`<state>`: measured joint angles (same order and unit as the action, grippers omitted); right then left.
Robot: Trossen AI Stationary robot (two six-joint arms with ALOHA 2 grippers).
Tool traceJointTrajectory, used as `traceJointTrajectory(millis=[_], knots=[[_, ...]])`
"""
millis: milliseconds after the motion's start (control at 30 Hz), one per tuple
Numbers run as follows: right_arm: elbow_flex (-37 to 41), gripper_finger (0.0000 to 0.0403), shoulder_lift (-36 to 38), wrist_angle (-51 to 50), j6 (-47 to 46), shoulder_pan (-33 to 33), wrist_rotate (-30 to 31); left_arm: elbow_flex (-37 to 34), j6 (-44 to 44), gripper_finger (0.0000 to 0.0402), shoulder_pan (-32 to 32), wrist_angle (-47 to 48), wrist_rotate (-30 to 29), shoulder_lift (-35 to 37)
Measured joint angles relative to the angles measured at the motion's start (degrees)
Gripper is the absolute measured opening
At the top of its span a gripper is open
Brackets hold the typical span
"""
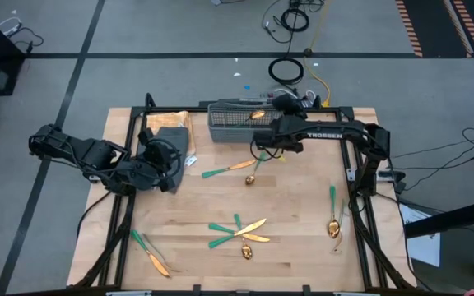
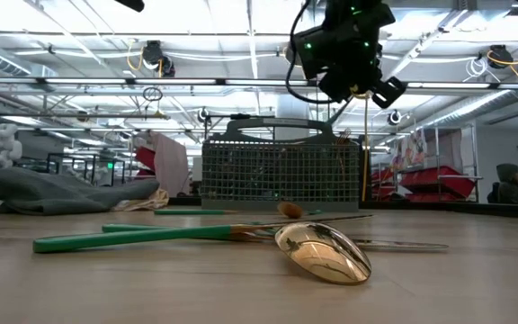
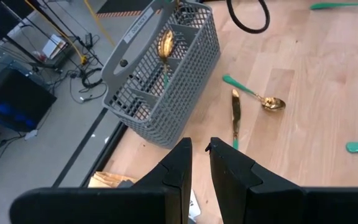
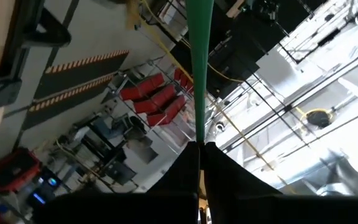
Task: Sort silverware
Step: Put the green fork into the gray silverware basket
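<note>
Above the grey basket (image 1: pixel 237 122) the right gripper (image 4: pixel 201 149) has its jaws clenched on a green-handled utensil (image 4: pixel 199 62), other silverware (image 1: pixel 235 232) lies scattered on the tabletop (image 1: pixel 303 214), and the left gripper (image 3: pixel 199 163) holds nothing, jaws slightly apart.

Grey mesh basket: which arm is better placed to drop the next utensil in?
Right. Its pincer is shut on a green-handled utensil near the grey mesh basket. The left pincer holds nothing, over by the grey cloth.
</note>
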<state>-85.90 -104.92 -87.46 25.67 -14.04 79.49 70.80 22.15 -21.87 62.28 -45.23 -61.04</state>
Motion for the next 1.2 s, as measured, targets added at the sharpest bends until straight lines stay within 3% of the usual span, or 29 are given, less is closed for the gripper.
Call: traceJointTrajectory(millis=[333,567,1200], knots=[[7.84,0.0,-0.04,1.23,3.07,-0.12,1.78,0.0,0.03,0.0063,0.0,-0.24,-0.71,0.0],[7.92,0.0,0.21,1.52,4.81,-0.13,5.15,-0.01,0.07,0.0063,0.0,-0.26,-1.07,0.0],[6.22,0.0,4.19,1.73,4.08,2.1,4.06,0.0,-0.46,0.0063,0.0,0.42,-2.23,0.0]])
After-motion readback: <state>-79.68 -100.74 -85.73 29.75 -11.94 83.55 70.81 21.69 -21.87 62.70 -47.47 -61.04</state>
